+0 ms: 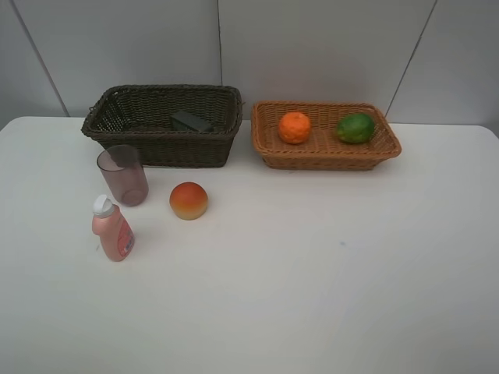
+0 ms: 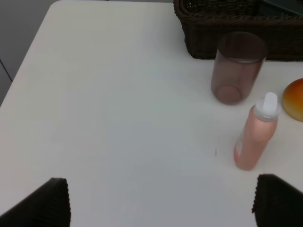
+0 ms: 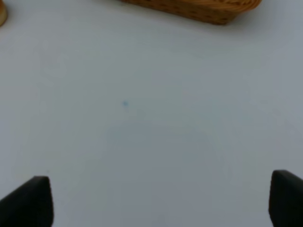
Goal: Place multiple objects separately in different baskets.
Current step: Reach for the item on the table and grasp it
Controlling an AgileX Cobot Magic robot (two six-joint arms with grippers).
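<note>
A dark brown basket [image 1: 132,132] at the back left holds a dark block [image 1: 192,121]. The light tan basket [image 1: 323,156] beside it holds an orange [image 1: 295,127] and a green fruit [image 1: 355,128]. On the table in front of the dark basket stand a purplish cup [image 1: 124,174], a peach-like fruit [image 1: 189,200] and a pink bottle [image 1: 113,228] with a white cap. Neither arm shows in the high view. My left gripper [image 2: 161,201] is open over bare table, short of the pink bottle [image 2: 255,132] and cup [image 2: 236,67]. My right gripper [image 3: 161,201] is open, with nothing between its fingers.
The white table [image 1: 312,273] runs to a grey wall behind the baskets. The tan basket's edge [image 3: 199,9] shows in the right wrist view, far from the fingers. A small dark speck [image 1: 341,244] marks the table right of centre.
</note>
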